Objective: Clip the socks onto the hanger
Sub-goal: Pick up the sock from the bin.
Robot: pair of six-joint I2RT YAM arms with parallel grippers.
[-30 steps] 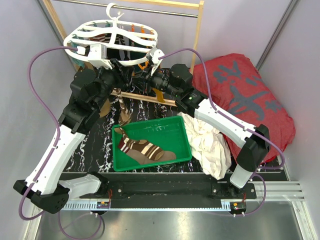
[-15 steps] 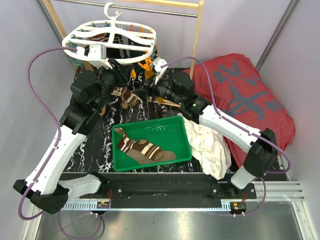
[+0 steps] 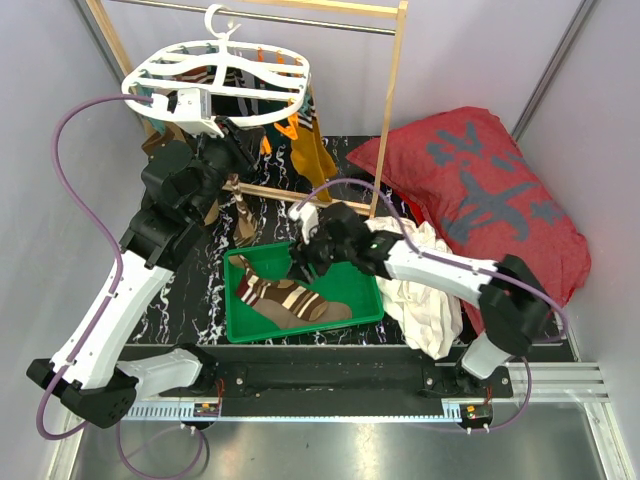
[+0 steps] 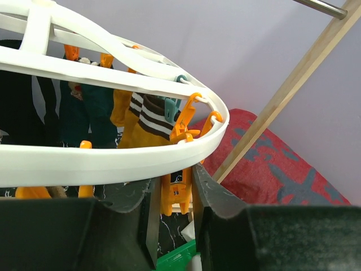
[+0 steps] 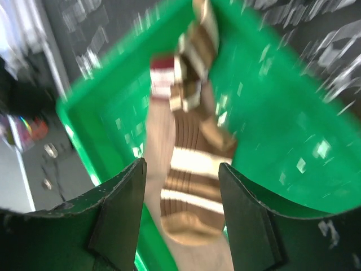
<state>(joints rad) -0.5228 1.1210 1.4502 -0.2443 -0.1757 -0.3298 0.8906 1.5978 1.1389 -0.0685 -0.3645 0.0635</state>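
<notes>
The white oval hanger (image 3: 215,80) hangs from the rod at the back left. My left gripper (image 4: 174,186) is up under its rim, shut on an orange clip (image 4: 176,195). A brown sock with cream stripes (image 4: 148,116) and a mustard-yellow sock (image 3: 310,150) hang from clips. Another brown and cream striped sock (image 3: 295,300) lies in the green tray (image 3: 350,250). My right gripper (image 3: 298,262) hovers open just above that sock (image 5: 189,130), with nothing between its fingers (image 5: 127,192).
A crumpled white cloth (image 3: 420,285) lies right of the tray, partly under my right arm. A big red cushion (image 3: 480,190) fills the right side. The wooden rack post (image 3: 390,110) stands behind the tray.
My right gripper has let go at the hanger, opened and swung down over the tray. The mustard sock now hangs free. My left gripper has closed on the clip.
</notes>
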